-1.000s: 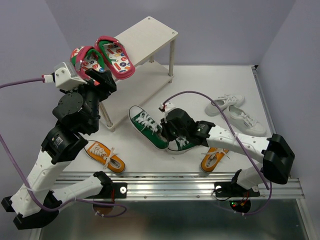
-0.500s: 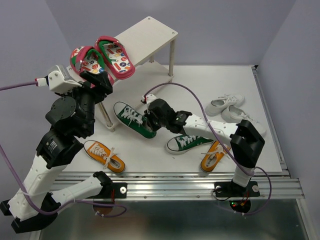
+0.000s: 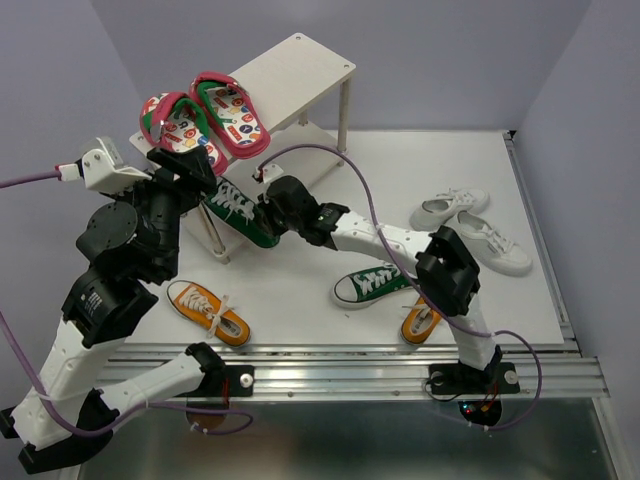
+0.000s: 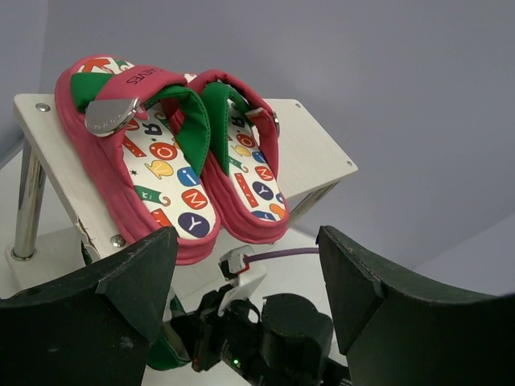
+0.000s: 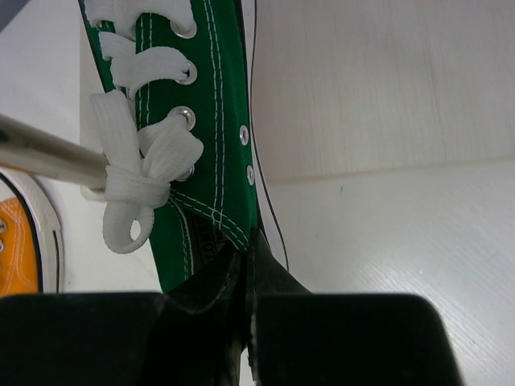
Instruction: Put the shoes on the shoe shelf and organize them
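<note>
Nearest to the arm bases, one orange sneaker (image 3: 208,312) is lying on the table (image 3: 300,300) at the left. The other orange sneaker (image 3: 424,320) is lying at the right, partly hidden behind the right arm. Just beyond it, a green sneaker (image 3: 375,285) is sitting on the table on its sole.

Further back, the right arm is reaching across to the left. The right gripper (image 3: 258,212) is pinching the side wall of the second green sneaker (image 3: 232,205) at its opening, with one finger inside the shoe and one outside. This shoe is lying over the lower board of the shoe shelf (image 3: 300,65), its toe pointing in under the top board. I cannot tell if its sole is touching the board.

At the right, two white sneakers (image 3: 468,222) are lying side by side, well apart from the shelf.

The left gripper (image 4: 243,241) is hovering near the left end of the shelf, its fingers spread wide with nothing between them. On the top board, the flip-flops (image 4: 185,153) are lying side by side, their ends sticking a little over the edge.
</note>
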### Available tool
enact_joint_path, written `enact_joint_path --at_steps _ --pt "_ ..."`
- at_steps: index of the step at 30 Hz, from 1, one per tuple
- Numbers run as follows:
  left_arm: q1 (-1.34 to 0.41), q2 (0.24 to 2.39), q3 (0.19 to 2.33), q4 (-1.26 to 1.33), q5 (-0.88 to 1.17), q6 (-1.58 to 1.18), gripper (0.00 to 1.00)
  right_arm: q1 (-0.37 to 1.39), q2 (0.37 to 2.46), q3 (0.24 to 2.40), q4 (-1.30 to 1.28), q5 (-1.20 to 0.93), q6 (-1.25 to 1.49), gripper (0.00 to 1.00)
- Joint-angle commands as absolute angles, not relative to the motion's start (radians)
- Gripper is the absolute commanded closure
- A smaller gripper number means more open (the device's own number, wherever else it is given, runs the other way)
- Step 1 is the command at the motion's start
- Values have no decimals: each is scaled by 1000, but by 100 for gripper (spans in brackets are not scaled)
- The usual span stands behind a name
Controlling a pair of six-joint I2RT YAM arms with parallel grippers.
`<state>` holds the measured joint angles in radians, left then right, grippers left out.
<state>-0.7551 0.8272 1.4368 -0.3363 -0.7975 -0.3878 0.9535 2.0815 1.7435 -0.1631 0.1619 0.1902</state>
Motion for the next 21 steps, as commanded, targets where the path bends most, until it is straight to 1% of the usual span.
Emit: enact_joint_path --at_steps 1,7,11,13,15,17,19,20,21 --pt "-752 808 1437 -307 -799 -397 19 942 2112 1894 -11 169 179 99" --pt "-752 810 1440 -305 -802 -390 18 942 2216 2023 -11 158 195 99" --pt "-752 808 1445 -305 -804 -388 19 942 2263 2069 -11 129 221 99" --pt "-752 805 1442 -304 -802 -390 18 942 2284 2075 29 107 242 99" --pt "-752 802 1436 -304 -801 -399 18 942 2310 2082 52 86 256 95" --pt "-752 804 1431 -302 -795 -403 19 942 2319 2086 61 68 265 84" --pt "-752 802 1431 -305 -795 -406 18 942 2319 2086 64 26 276 82" --pt "-752 802 1431 -305 -793 -408 18 942 2309 2082 67 18 282 79" --pt "-752 802 1433 -304 -792 -410 18 942 2303 2069 75 14 288 65"
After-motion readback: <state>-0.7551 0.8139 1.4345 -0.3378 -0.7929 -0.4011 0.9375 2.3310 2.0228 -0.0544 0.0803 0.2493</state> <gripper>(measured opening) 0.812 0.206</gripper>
